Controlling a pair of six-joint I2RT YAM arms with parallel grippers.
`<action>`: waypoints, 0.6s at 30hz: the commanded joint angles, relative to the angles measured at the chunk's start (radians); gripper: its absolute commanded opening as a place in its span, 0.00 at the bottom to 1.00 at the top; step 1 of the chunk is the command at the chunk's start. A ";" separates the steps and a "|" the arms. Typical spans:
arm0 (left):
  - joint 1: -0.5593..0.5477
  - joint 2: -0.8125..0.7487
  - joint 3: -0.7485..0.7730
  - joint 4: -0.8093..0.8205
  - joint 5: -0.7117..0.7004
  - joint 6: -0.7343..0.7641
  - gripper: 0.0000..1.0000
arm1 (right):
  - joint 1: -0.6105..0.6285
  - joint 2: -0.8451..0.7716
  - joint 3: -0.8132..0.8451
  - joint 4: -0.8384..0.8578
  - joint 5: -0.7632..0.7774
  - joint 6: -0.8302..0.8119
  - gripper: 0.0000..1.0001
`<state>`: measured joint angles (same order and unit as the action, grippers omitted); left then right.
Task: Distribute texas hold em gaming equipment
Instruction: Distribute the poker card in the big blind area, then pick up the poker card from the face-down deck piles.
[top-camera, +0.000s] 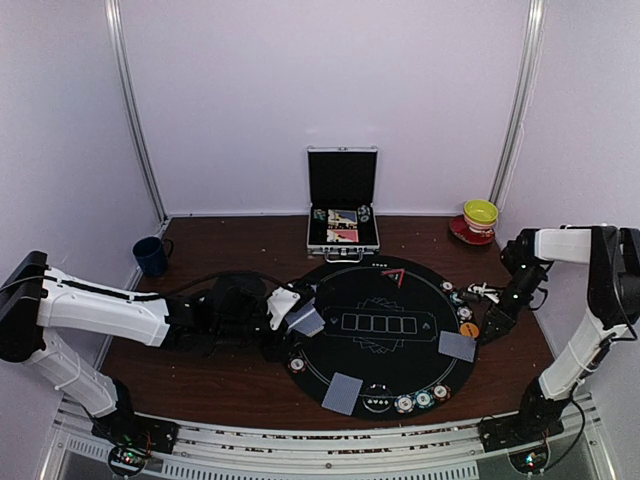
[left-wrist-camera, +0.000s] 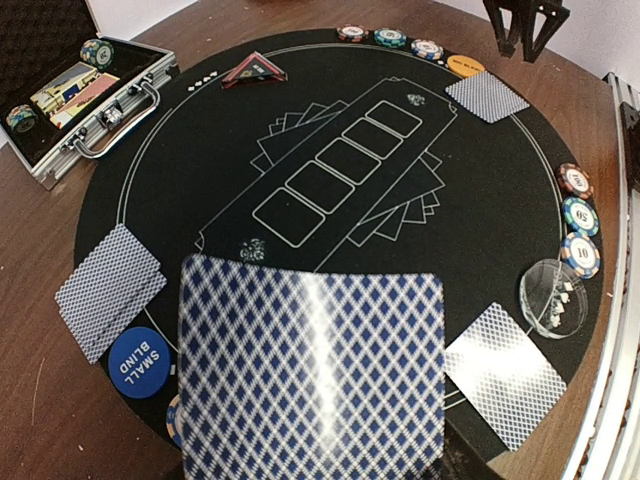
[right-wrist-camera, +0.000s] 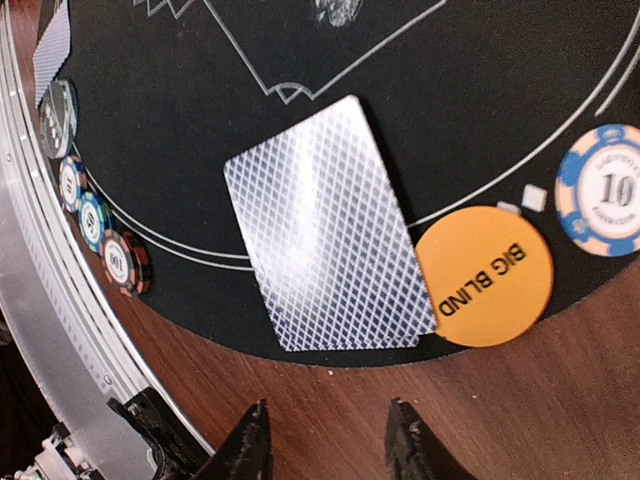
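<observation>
As the top view shows, left jaws grip a playing card (top-camera: 306, 318) above the left edge of the mat (top-camera: 420, 290). Left wrist: card hides jaws. Right wrist: right jaws apart, empty, over surface (right-wrist-camera: 520, 420), face-down card (right-wrist-camera: 325, 230) just beyond, touching Big Blind button (right-wrist-camera: 485, 275).

The orange round button (right-wrist-camera: 485, 275), lower right of the right wrist view, reads "BIG BLIND". The blue-and-cream striped chip (right-wrist-camera: 610, 190) beside it reads "10" (its rim lettering is too small to read). The blue round button (left-wrist-camera: 137, 362), lower left of the left wrist view, reads "SMALL BLIND".
</observation>
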<state>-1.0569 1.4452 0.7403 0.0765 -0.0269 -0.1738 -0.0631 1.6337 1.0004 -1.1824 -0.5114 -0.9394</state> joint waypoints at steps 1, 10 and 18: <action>-0.005 -0.003 0.016 0.046 -0.011 0.005 0.53 | 0.019 -0.096 0.089 -0.017 -0.044 0.015 0.47; -0.005 0.004 0.019 0.048 -0.006 0.005 0.53 | 0.202 -0.252 0.168 0.181 -0.237 0.251 0.72; -0.005 0.001 0.016 0.049 -0.002 0.008 0.53 | 0.446 -0.212 0.195 0.557 -0.367 0.646 0.78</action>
<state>-1.0569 1.4456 0.7403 0.0765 -0.0265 -0.1734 0.3122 1.3846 1.1557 -0.8551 -0.7746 -0.5350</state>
